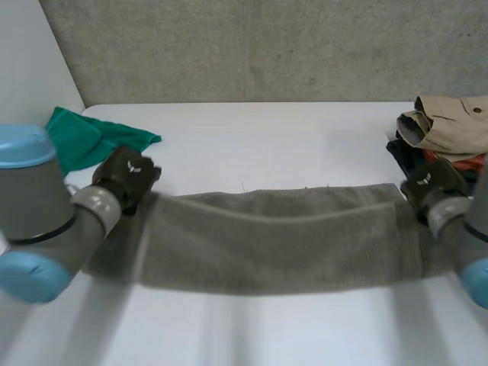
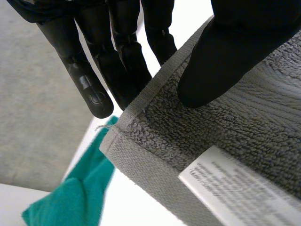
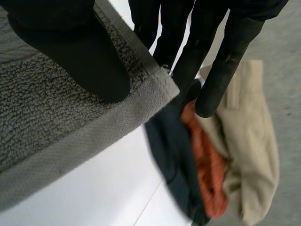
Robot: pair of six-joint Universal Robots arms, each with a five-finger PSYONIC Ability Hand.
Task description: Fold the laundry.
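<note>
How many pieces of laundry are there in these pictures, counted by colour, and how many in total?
Grey towel: 1
Green cloth: 1
Beige garment: 1
Orange garment: 1
Dark garment: 1
Total: 5

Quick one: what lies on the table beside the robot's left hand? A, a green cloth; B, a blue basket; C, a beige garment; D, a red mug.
A: the green cloth lies crumpled next to the left hand, which pinches a corner of the grey towel.
</note>
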